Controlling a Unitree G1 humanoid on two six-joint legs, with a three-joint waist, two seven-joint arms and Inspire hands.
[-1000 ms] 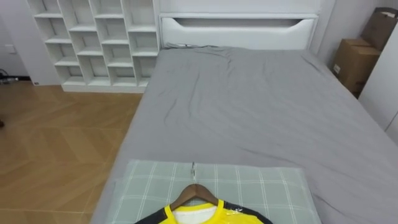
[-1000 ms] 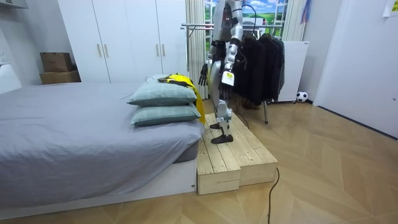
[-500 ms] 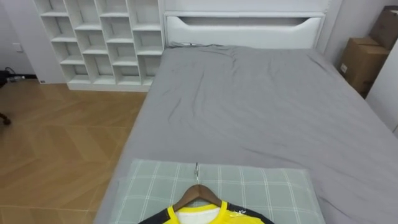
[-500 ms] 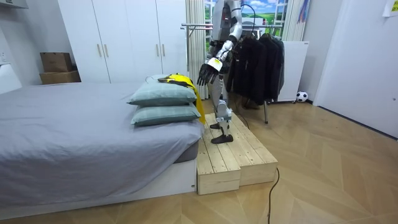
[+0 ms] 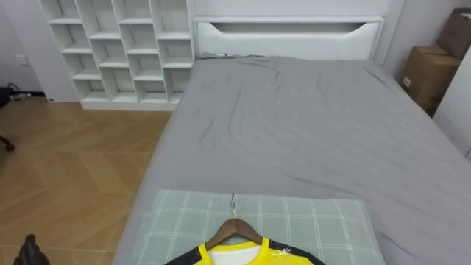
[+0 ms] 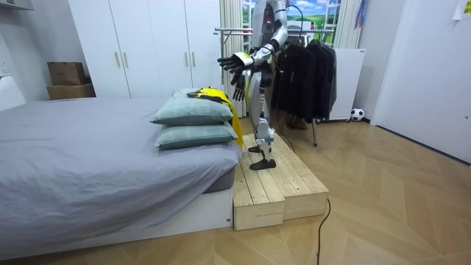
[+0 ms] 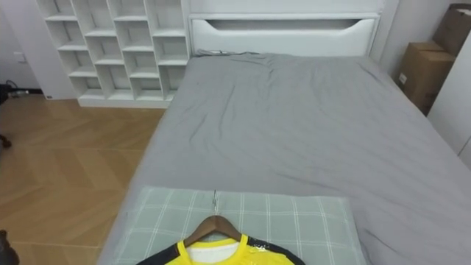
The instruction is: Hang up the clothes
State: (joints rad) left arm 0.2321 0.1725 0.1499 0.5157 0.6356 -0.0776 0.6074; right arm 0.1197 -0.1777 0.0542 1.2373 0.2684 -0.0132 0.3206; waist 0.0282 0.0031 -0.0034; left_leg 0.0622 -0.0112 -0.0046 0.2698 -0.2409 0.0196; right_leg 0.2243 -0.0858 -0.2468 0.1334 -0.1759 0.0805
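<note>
A yellow shirt (image 5: pixel 234 257) with dark sleeves lies on a wooden hanger (image 5: pixel 232 230) with a metal hook, on top of a pale green checked pillow (image 5: pixel 309 221) right below me. In the room view the shirt (image 6: pixel 213 94) tops two stacked pillows. My left hand (image 6: pixel 234 60) is raised in front of me to the left of the shirt, open with its fingers spread; its dark fingertips (image 5: pixel 29 250) show at the lower left edge. My right hand (image 6: pixel 238 88) hangs lower, beside the shirt, with relaxed fingers and nothing in it.
I stand on a wooden platform (image 6: pixel 272 184) at the pillow end of a grey bed (image 5: pixel 309 125). A clothes rail (image 6: pixel 235 31) with dark garments (image 6: pixel 305 73) is behind me. White cube shelves (image 5: pixel 118 44) and cardboard boxes (image 5: pixel 427 70) flank the headboard.
My left forearm has swung up from my side to about waist height, hand spread to the left of the shirt. The shirt and hanger have not moved.
</note>
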